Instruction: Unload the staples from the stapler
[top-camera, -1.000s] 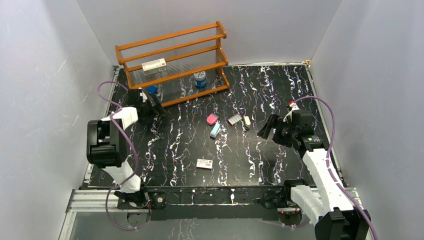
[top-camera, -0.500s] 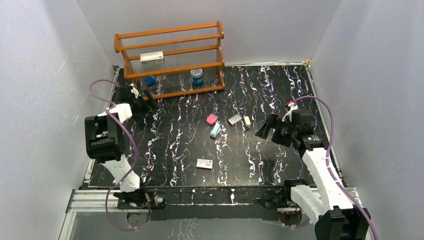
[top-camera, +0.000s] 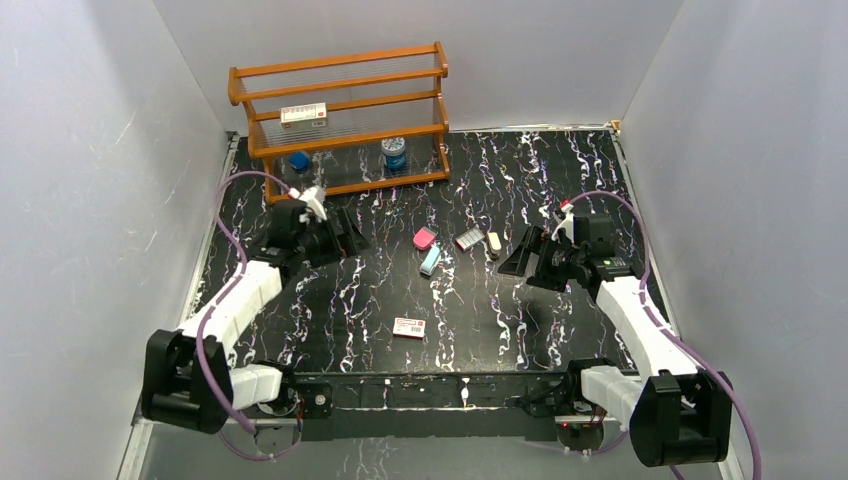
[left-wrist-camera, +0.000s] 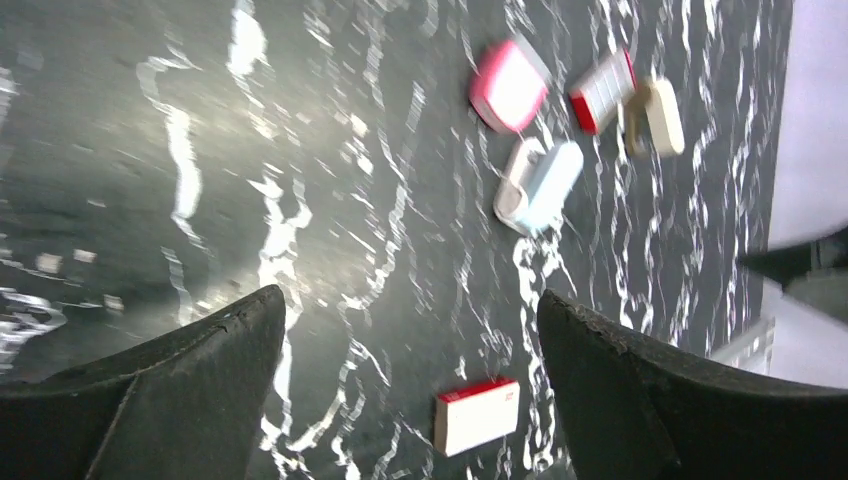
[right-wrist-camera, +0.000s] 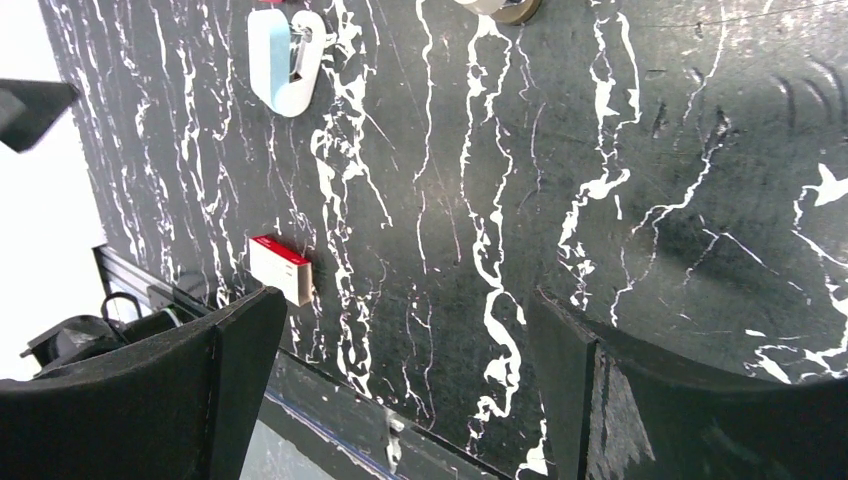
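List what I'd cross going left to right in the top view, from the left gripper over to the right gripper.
left gripper → stapler → small red-and-silver piece → cream piece → right gripper. Left out: the pink block and the red-and-white box, which overlap the stapler sideways.

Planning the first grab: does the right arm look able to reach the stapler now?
Probably yes: the stapler lies in the open, with only bare table between it and the open right fingers; the pink block sits beside it.
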